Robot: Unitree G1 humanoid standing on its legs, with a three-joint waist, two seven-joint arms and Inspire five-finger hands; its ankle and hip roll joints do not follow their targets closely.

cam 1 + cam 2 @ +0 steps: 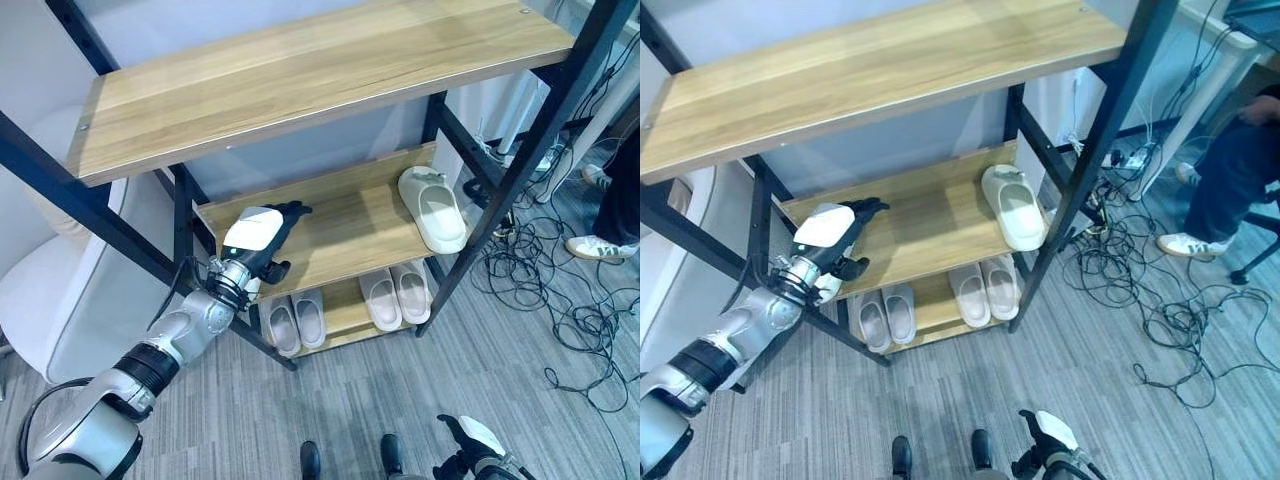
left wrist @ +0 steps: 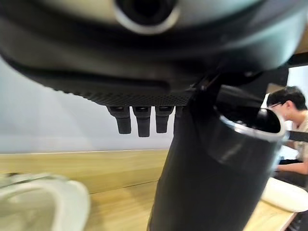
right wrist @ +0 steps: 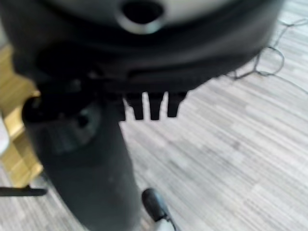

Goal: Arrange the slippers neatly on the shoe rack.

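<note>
Left robot hand hovers with fingers straight over the middle shelf, holding nothing, a white slipper near

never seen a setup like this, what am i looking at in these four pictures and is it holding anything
This is a two-armed humanoid robot working at a shoe rack with wooden shelves. Two pictures come from cameras in its head, looking down; the other two come from cameras on its wrists, so each hand's dark bulk crowds them.

The left hand reaches over the middle shelf. Its fingers look straight and nothing is gripped; a pale slipper lies right beside it. The right hand hangs low over the floor, open and empty.

A single white slipper lies at the shelf's right end. Two pairs of slippers sit on the bottom shelf. A person sits at the right.
</note>
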